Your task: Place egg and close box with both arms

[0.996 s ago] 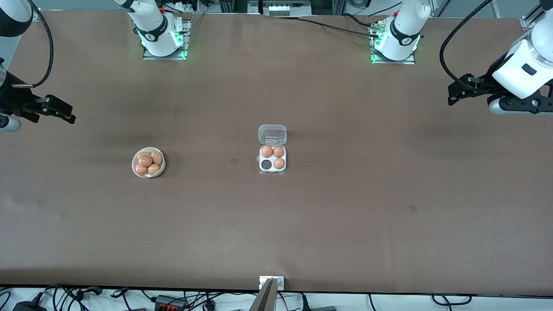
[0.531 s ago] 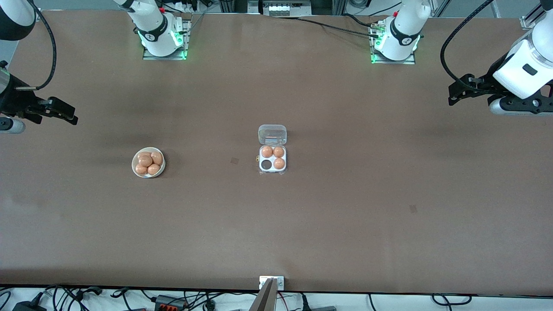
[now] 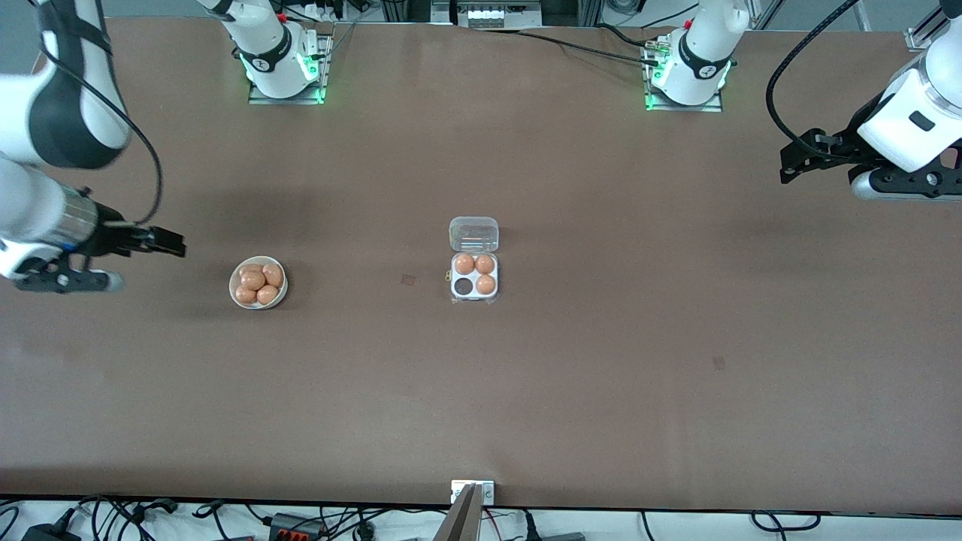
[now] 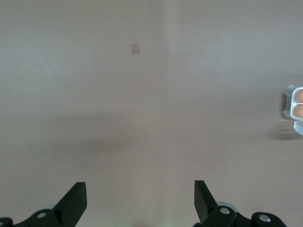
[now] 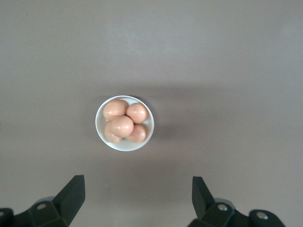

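Clearly the smooth, fragile egg point(image 5: 122, 126) topping the white bowl point(image 3: 234, 275) toward the right arm's end wants a gentle grip across its middle from the wide-open right pincer point(image 3: 167, 243) hanging beside it, while the left pincer point(image 3: 788, 167), also wide, waits.

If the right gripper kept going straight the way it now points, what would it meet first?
Probably the bowl of eggs: the right gripper, open, points at it in the front view. Its height over the table is unclear, so it might pass above.
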